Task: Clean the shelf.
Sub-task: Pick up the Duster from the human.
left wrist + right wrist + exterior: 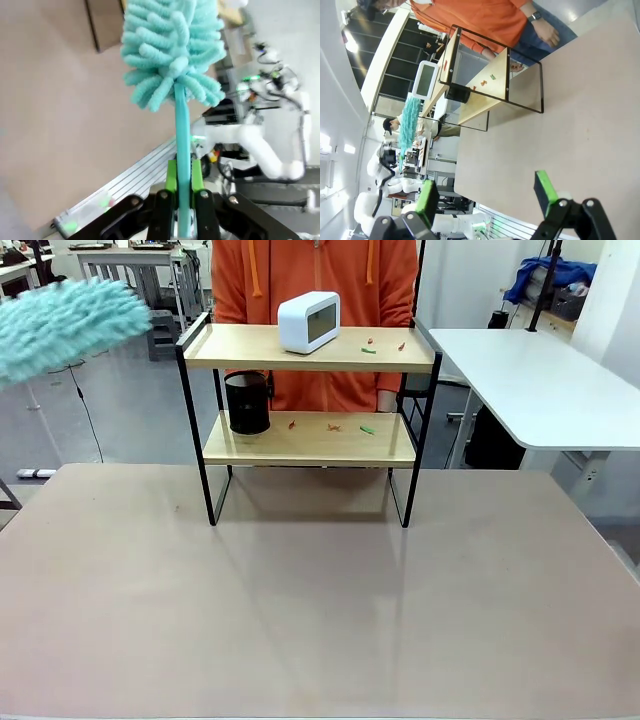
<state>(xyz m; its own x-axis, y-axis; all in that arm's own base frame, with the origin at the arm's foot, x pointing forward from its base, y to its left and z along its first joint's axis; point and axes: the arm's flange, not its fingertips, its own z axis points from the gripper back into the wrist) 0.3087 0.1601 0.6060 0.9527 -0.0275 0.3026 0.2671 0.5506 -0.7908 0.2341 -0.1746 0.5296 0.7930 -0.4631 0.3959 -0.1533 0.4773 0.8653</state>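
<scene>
1. Shelf (250,447) stands at the far middle of the table (320,620), with a person (315,280) in orange just behind it.
2. At far left, raised above table level, I see the teal duster (65,325), well apart from the shelf's left post. My left gripper (184,176) is pinching its thin handle between the green pads. The handle could twist in that grip if the head snags on the frame.
3. A black cup (247,403) sits at the left end of the lower board. A low sweep in from the left would meet it first and, I judge, tip it or push it off the far edge.
4. A white clock (308,322) stands mid-way along the top board. A broad pass there could drag it along.
5. Small red and green scraps (368,350) lie right of the clock, and more lie on the lower board. A fast stroke may flick them onto the table or toward the person.
6. My right gripper (486,191) hangs over the near table with its fingers spread and nothing between them. Nothing is bracing the frame, so a hard push could slide the shelf.
</scene>
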